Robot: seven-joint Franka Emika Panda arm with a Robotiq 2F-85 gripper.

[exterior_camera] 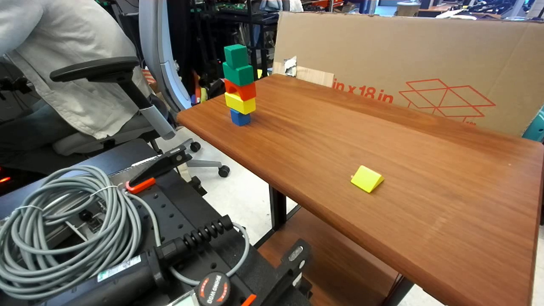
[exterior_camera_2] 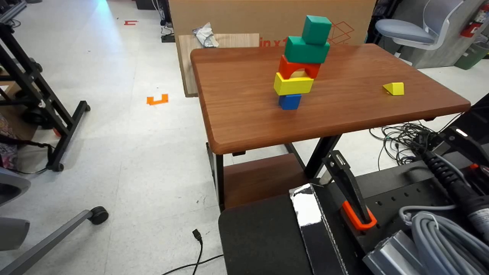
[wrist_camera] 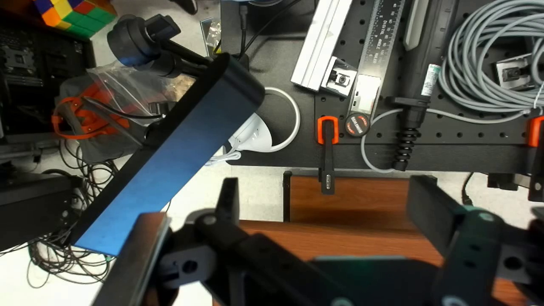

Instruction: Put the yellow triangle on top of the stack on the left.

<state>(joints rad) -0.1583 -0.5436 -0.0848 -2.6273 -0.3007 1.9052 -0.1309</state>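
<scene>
A yellow triangular block (exterior_camera: 366,179) lies on the wooden table (exterior_camera: 306,140), apart from other blocks; it also shows in an exterior view (exterior_camera_2: 396,89). A stack (exterior_camera: 241,90) stands near the table's far left end there, and it shows in both exterior views (exterior_camera_2: 286,68). From the bottom it has a blue block, a yellow block, a red arch, a green block and a green cube, the upper ones slightly offset. My gripper (wrist_camera: 325,185) shows only in the wrist view. Its fingers are wide apart with nothing between them. The triangle and stack are out of the wrist view.
A black bench stands beside the table, with a coiled grey cable (exterior_camera: 114,221), clamps (wrist_camera: 327,153), a ruler (wrist_camera: 374,63) and a black tool (wrist_camera: 414,102). A large cardboard sheet (exterior_camera: 382,55) stands behind the table. An office chair (exterior_camera: 97,70) with a person is nearby.
</scene>
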